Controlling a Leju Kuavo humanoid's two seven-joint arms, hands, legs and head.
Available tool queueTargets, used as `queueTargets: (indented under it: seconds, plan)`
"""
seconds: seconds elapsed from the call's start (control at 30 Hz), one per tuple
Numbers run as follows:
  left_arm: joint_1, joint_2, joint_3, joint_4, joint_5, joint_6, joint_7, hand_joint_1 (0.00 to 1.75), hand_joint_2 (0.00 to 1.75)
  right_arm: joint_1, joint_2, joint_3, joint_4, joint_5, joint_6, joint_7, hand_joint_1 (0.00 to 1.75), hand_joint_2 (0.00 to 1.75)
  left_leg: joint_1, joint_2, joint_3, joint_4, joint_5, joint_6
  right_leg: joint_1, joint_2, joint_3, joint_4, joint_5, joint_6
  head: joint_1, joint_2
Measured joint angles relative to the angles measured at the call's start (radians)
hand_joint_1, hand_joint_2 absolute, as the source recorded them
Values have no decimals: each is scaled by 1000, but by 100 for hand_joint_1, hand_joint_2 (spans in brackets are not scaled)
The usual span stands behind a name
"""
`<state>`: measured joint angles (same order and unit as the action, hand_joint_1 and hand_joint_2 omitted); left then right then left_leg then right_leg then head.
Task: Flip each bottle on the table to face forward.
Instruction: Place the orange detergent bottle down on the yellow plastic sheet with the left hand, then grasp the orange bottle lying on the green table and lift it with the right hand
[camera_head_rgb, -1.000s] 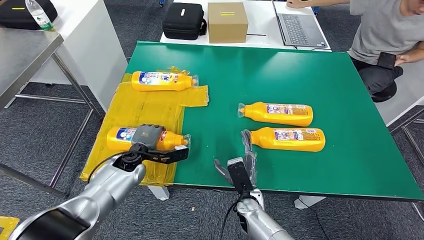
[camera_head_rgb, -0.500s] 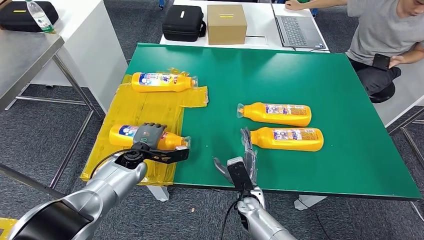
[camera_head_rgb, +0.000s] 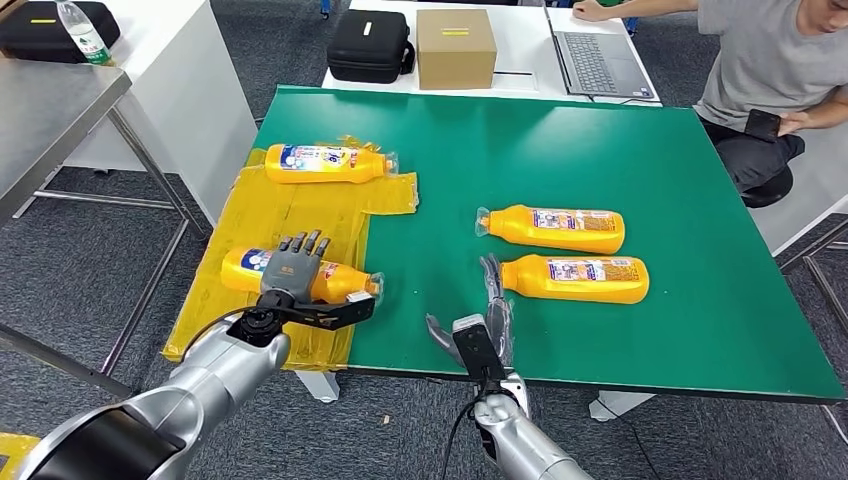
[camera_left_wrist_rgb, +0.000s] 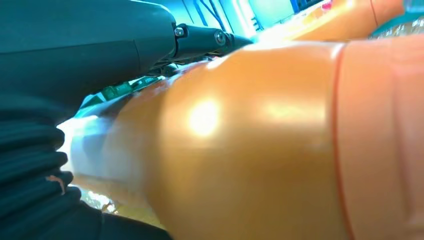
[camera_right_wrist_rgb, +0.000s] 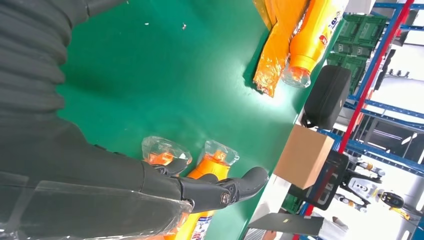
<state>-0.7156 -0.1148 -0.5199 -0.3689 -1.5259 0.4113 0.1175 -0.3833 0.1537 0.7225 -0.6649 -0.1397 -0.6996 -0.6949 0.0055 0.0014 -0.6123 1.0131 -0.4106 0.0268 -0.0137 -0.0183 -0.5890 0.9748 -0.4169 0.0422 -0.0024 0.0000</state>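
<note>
Since a second ago we see our left hand (camera_head_rgb: 296, 263) loosen on the near-left bottle (camera_head_rgb: 300, 277): its fingers, then wrapped over the body, now stand lifted and spread above it, thumb alongside the neck, so the hand is released and holds nothing. From the head view, that bottle lies on the yellow sheet (camera_head_rgb: 290, 215) at the bench's (camera_head_rgb: 600, 170) left edge, blue label up, cap toward the middle. A second bottle (camera_head_rgb: 326, 163) lies farther back on the same sheet. Two more bottles (camera_head_rgb: 553, 228) (camera_head_rgb: 577, 278) lie side by side on the green, caps toward us-left. Our right hand (camera_head_rgb: 492, 312) hovers released just beside the nearer cap, fingers straight.

At the left wrist, orange bottle wall (camera_left_wrist_rgb: 260, 145) sits right against the lens.

At the right wrist, the fingers (camera_right_wrist_rgb: 220, 192) reach out straight toward two wrapped caps (camera_right_wrist_rgb: 165, 150) (camera_right_wrist_rgb: 218, 152), apart from both.
</note>
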Motion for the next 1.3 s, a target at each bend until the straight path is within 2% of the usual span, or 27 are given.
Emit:
queueTargets:
  seconds: [0.13,0.3,0.47,0.6,0.8,0.9,1.03,1.17,1.3]
  plan:
    - [23,-3,-20,0,-5,121,1,0,0,0,0,0,0,13,0,0,0,175,0,0,-3,0,1,0,0,0,-3,0,1,0,0,0]
    - [32,-16,-28,-4,36,150,-49,0,0,1,2,0,0,28,0,0,0,175,0,0,-6,1,1,0,0,0,-7,0,1,1,0,0]
    - [43,-44,-44,-92,132,77,-166,0,0,13,1,-3,-7,56,0,0,0,175,0,0,-9,1,1,0,0,0,-9,0,1,1,0,0]
    - [59,-56,-69,-181,161,27,-179,0,0,22,-1,-8,-15,61,0,0,0,175,0,1,-10,1,1,0,0,1,-10,0,1,1,0,0]
    - [75,-54,-98,-258,183,4,-193,0,0,25,-5,-10,-19,62,0,0,0,175,0,1,-10,1,1,0,0,1,-10,0,1,1,0,0]
    - [96,-41,-138,-352,207,-22,-222,0,0,32,-9,-11,-29,63,0,0,0,175,0,1,-10,1,1,0,0,0,-10,0,1,1,0,0]
    - [140,9,-215,-571,214,-42,-188,0,0,45,-15,-26,-48,91,0,-1,0,175,0,1,-11,1,1,0,0,1,-11,0,1,1,0,0]
    - [168,65,-249,-704,196,2,-150,0,0,48,-15,-43,-75,128,0,-1,0,175,0,3,-11,1,1,0,0,3,-13,0,1,1,0,0]
    - [180,100,-260,-772,194,28,-142,0,0,52,-10,-49,-95,140,0,-1,0,175,0,5,-11,1,1,0,1,3,-13,1,1,0,0,0]
